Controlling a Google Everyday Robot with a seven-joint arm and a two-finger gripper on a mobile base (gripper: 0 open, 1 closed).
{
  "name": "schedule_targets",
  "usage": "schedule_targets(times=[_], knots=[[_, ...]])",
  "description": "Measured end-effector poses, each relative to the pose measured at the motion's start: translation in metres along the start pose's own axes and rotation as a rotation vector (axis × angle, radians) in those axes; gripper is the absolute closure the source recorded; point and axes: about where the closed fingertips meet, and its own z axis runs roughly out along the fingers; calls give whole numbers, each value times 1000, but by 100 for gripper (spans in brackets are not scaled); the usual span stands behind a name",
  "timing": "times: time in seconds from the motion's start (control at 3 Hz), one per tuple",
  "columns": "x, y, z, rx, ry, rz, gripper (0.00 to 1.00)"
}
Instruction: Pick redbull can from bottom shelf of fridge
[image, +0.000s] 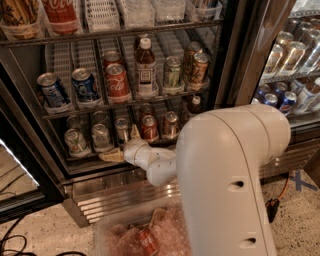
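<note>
Cream gripper (122, 144) at the wire bottom shelf (86, 160), jaws spread beside the slim silver redbull can (122, 129); can's base hidden by the wrist

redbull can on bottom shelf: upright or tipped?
Upright: redbull can stands top up on the bottom shelf; end effector open just in front of it.
</note>
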Motion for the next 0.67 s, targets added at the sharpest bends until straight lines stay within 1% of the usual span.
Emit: schedule_targets(times=[0.33, 0.67], knots=[[3, -8, -2, 35, 3, 0, 0], [5, -14, -4, 63, 4, 5, 15]])
